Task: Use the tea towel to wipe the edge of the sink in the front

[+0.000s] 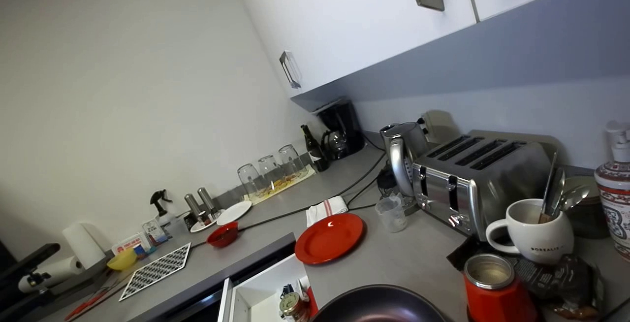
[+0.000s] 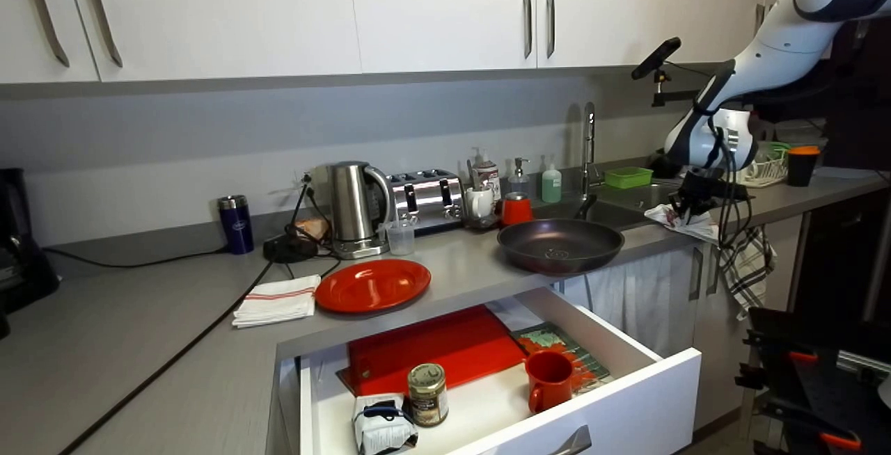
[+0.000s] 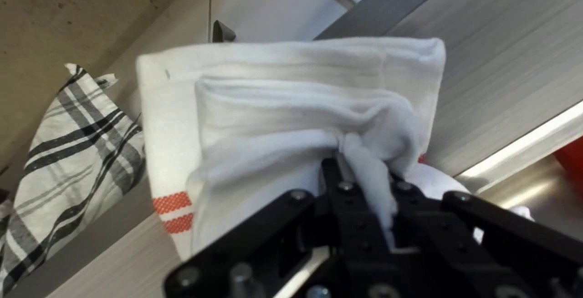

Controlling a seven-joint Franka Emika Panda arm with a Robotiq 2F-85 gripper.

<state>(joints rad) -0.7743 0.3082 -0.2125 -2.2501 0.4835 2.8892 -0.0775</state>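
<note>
My gripper [image 3: 364, 175] is shut on a white tea towel [image 3: 273, 102] with red stripes. A bunched fold is pinched between the fingers and the rest spreads out flat beyond them. In an exterior view the gripper [image 2: 690, 206] points down, with the towel [image 2: 696, 226] at the counter's front edge by the sink [image 2: 630, 217]. In the wrist view the sink's bright metal rim [image 3: 514, 145] is right of the towel. The towel covers part of the counter front edge, and whether it presses on the surface is hard to tell.
A checked towel [image 2: 750, 270] hangs below the counter edge, also in the wrist view [image 3: 73, 166]. A frying pan [image 2: 560, 250], tap [image 2: 589, 138], green tub [image 2: 628, 177] and dish rack [image 2: 769, 171] are near the sink. A drawer [image 2: 612, 399] stands open. Another folded striped towel [image 2: 278, 302] lies by a red plate [image 2: 374, 286].
</note>
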